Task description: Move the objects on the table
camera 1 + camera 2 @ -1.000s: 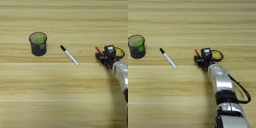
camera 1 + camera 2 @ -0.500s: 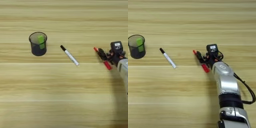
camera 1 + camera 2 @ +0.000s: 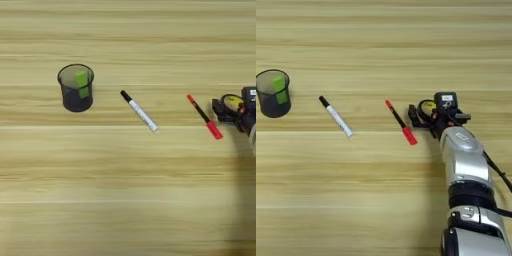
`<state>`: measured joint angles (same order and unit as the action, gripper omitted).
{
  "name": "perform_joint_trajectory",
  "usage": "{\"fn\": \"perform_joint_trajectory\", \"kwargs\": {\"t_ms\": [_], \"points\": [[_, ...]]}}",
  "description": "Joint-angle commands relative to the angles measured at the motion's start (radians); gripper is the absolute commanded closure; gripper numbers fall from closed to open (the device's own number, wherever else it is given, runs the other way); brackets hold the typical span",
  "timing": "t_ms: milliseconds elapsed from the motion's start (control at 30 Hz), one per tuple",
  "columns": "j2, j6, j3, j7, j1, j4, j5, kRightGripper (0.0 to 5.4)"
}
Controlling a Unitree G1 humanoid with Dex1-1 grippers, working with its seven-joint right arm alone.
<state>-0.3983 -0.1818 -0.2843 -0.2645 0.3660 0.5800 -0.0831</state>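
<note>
Bench (image 3: 381, 210) — light wood, carrying five things. Far left: mesh cup (image 3: 76, 88), upright, green stick (image 3: 82, 83) inside. Centre: marker (image 3: 139, 110), lying aslant. Right of it: pen (image 3: 400, 121), lying free. Just beside the pen: tape ring (image 3: 426, 110), yellow core showing. Pincer (image 3: 428, 116) — at the ring, black fingers around it; they are open, not pinching it. Advice: seat the fingers squarely across the ring's rim, keep clear of the pen, lift straight.
</note>
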Motion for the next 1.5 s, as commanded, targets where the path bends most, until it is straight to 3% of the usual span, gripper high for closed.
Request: {"fn": "perform_joint_trajectory", "kwargs": {"t_ms": [33,1200,1367,1500], "points": [[-0.056,0.062,-0.005,0.016,0.097,0.003,0.003,0.02],[-0.083,0.118,0.002,0.036,0.166,0.198,0.005,0.02],[-0.083,0.112,0.003,0.03,0.178,0.232,0.0,0.02],[-0.074,0.069,-0.011,-0.014,0.188,0.243,-0.039,0.02]]}}
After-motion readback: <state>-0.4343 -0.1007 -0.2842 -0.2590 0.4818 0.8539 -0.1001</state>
